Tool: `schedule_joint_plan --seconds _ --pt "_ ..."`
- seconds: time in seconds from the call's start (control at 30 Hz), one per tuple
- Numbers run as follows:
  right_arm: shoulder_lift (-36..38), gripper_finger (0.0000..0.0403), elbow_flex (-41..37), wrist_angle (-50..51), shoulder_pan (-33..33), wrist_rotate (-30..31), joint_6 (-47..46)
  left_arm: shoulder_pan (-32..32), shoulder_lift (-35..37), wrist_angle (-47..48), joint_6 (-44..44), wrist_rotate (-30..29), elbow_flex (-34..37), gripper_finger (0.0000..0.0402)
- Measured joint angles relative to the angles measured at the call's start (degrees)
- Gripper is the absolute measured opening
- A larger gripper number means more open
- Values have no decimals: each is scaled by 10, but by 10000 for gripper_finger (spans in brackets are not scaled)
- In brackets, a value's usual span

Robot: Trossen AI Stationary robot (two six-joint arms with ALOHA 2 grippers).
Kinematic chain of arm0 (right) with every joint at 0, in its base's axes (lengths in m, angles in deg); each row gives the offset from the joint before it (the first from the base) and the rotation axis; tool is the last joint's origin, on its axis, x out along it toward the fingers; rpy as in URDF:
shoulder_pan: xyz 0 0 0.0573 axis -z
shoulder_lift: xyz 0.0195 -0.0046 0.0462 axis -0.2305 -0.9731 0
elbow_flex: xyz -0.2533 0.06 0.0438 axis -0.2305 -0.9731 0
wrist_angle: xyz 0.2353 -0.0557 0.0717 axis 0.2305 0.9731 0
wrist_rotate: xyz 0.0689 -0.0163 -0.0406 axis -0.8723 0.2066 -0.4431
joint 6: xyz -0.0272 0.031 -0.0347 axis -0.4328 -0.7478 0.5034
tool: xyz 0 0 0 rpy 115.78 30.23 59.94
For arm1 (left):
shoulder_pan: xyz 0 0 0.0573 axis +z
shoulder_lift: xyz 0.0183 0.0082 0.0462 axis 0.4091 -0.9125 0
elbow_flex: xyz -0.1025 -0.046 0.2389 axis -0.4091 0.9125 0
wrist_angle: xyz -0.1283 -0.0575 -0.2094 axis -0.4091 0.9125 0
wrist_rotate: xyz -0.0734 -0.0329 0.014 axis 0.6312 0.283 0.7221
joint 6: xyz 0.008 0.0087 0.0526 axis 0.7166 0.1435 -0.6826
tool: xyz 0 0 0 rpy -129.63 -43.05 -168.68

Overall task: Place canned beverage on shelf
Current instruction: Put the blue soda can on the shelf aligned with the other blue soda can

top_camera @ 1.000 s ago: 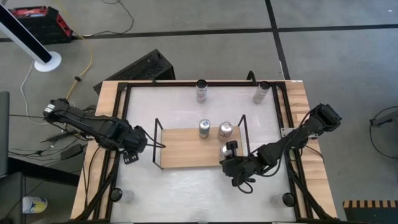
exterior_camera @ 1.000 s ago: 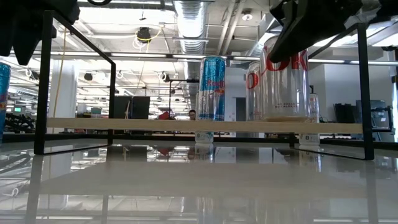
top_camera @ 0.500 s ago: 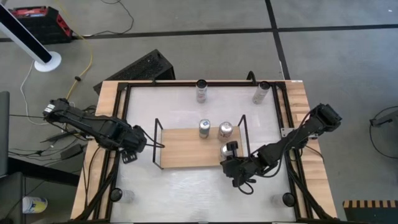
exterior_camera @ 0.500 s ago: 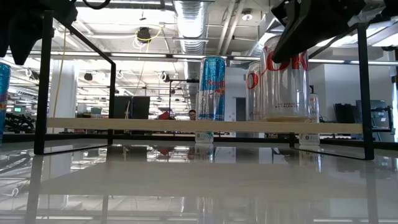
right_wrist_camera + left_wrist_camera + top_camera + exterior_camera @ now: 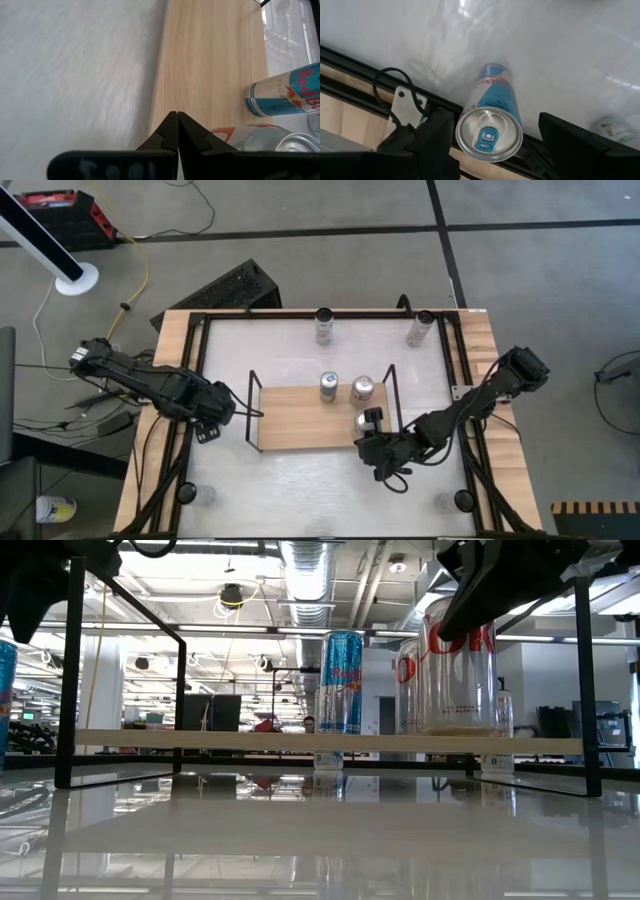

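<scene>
Hovering left end effector [image 5: 495,131] over slim blue-and-silver aluminium beverage can [image 5: 492,117]. Straddling it from above, fingers apart, showing a gap on one side, not clamping anything. Can standing upright on glossy white worktop [image 5: 300,480], right against the black frame rail at the left edge, well apart from the shelf.

Parking right end effector [image 5: 177,116] above the front edge of the low shelf [image 5: 290,420] (light wooden board, thin black wire frame ends). Fingers pressed together, holding nothing.

Already standing on the board, all towards its right end:
- tall blue-and-silver can [image 5: 329,387]
- silver-topped can [image 5: 362,388] just beside it
- silver can with red lettering [image 5: 460,680] nearest the right arm

Leaving the left part of the board bare. Two more cans [image 5: 324,326] waiting upright along the far edge of the worktop.

Handling, judging only:
- Expecting thin, smooth metal: slippery, and denting under hard squeeze.
- Probably light if empty, noticeably heavier if full; not telling which from here.
- Tall and narrow, so tipping easily on any sideways knock.
- Suggesting gripping around mid-body, across the diameter, not at the rim or the tapered top.
- Moderating force; lifting straight up before clearing the rail and the wire frame end.
</scene>
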Motion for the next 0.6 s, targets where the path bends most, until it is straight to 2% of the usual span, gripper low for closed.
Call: schedule_joint_plan --seconds 0.2,0.3,0.43,0.6 --pt "0 24 0 0 0 0 0 0 0 0 11 6 1 279" --pt "0 24 0 0 0 0 0 0 0 -4 16 30 21 279" --pt "0 24 0 0 0 0 0 1 2 13 22 30 61 279" --pt "0 24 0 -1 0 0 0 1 3 -7 15 34 76 279"
